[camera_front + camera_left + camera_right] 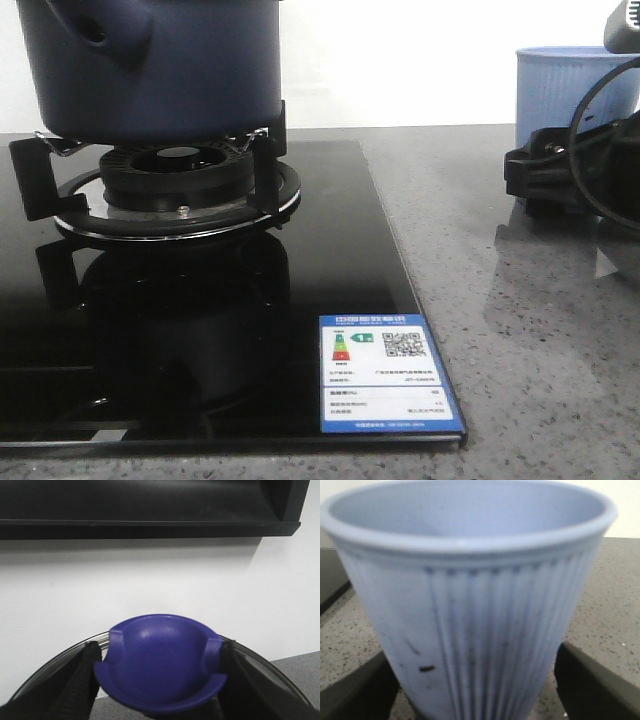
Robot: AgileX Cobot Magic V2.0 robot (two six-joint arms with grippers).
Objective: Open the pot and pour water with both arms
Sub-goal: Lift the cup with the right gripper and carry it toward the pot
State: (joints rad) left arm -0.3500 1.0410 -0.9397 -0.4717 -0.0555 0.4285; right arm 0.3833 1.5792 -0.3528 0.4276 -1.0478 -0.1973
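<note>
Gripping the lid knob [162, 667] above the pot [150, 65], your left gripper [157, 680] must lift; the right gripper [475, 690] straddles the cup [470, 595], grip unclear.

- The pot [150, 65] sits on the burner stand [175, 190] at far left, blocking that corner.
- The near part of the black hob glass [200, 330] lies open, flat and low.
- The grey surface [530, 350] between hob and the right tool [560, 175] is open.
- At far right, the pale cup [570, 90] stands between the right tool's fingers [590, 685], with a looping cable [600, 130] beside it.
</note>
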